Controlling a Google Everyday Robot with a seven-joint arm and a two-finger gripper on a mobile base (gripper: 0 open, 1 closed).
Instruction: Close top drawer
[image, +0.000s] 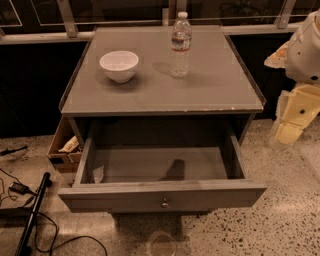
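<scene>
The top drawer (162, 197) stands pulled out, well left of the gripper (292, 120); the approach seemingly still lies ahead, then a square push on its front.

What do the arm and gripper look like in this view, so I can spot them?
At the right edge, the arm is a rounded white shell with small dark dots. Below it, beside the table, the gripper is blocky and pale yellow, with a dark dot on one face. No cables or markings show on either.
</scene>
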